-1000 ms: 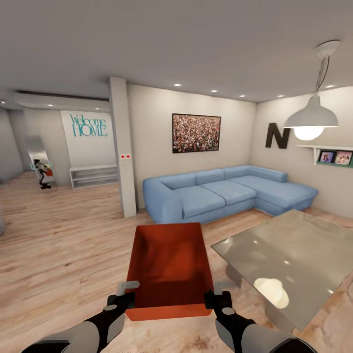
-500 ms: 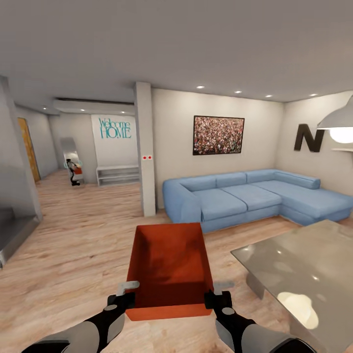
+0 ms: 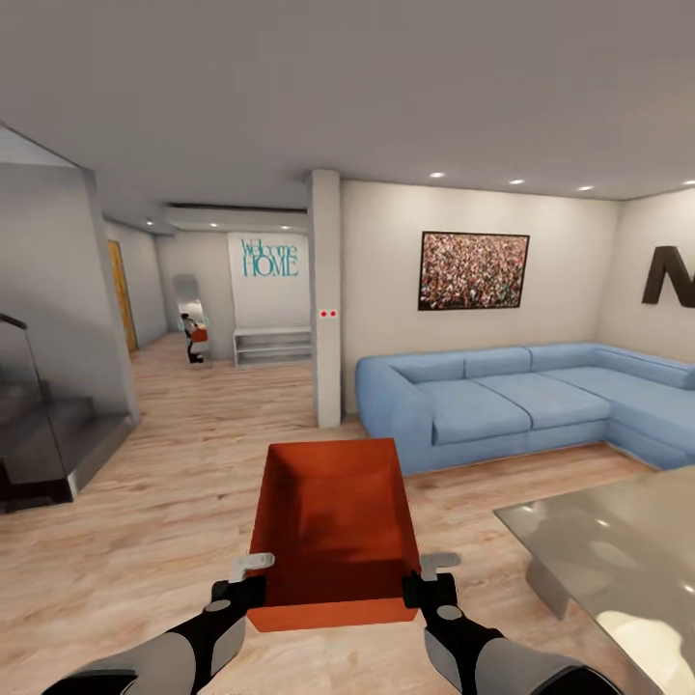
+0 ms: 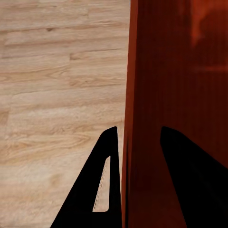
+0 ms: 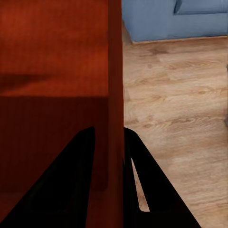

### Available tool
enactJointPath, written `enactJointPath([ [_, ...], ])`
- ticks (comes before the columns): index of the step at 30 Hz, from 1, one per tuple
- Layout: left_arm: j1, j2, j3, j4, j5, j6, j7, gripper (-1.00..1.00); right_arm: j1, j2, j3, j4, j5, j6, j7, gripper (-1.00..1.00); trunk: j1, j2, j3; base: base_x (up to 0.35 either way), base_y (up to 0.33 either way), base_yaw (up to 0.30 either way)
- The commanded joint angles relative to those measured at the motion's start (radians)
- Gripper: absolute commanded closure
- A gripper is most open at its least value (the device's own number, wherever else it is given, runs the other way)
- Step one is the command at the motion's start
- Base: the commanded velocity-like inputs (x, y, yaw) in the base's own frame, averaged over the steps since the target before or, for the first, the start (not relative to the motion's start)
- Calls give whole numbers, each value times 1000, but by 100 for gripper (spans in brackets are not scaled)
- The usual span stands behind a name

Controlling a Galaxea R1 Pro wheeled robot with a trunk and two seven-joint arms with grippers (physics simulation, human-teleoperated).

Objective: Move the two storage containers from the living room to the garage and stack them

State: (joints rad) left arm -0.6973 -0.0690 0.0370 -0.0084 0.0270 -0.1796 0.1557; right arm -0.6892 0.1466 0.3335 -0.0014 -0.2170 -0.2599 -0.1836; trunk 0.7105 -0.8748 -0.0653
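Orange-red and open-topped, the storage bin (image 3: 333, 521) is held off the wood plank floor (image 3: 174, 502) just ahead of the robot, at about 6 o'clock in the head view, between both arms. The left claw (image 3: 253, 577) is clamped on the bin's left wall near the front corner; in the left wrist view its dark fingers (image 4: 107, 190) straddle that wall, one outside and one inside. The right claw (image 3: 425, 577) grips the right wall the same way, and the right wrist view shows its fingers (image 5: 137, 185) closed on either side of the thin wall. The bin looks empty inside.

A blue corner sofa (image 3: 502, 401) stands at 3 o'clock, against a pale wall with a framed picture (image 3: 473, 270) above it. A glass-topped desk (image 3: 618, 550) lies at 4 o'clock, near the bin but apart from it. A square pillar (image 3: 326, 299) rises at 12 o'clock. Beyond it, at 11 o'clock, a far wall carries teal "Welcome HOME" lettering (image 3: 269, 258). Dark stairs (image 3: 43, 434) sit at 9 o'clock.
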Motion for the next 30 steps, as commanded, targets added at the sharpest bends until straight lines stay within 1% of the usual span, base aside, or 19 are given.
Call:
enactJointPath([
  [1,-1,0,-5,2,18,-6,1,100,-1,1,-37,-22,10,1,7,100,0,-1,-1,0,0,269],
  [30,-1,0,-5,2,19,-6,1,100,-1,1,-37,-22,8,1,7,100,0,-1,23,0,0,269],
])
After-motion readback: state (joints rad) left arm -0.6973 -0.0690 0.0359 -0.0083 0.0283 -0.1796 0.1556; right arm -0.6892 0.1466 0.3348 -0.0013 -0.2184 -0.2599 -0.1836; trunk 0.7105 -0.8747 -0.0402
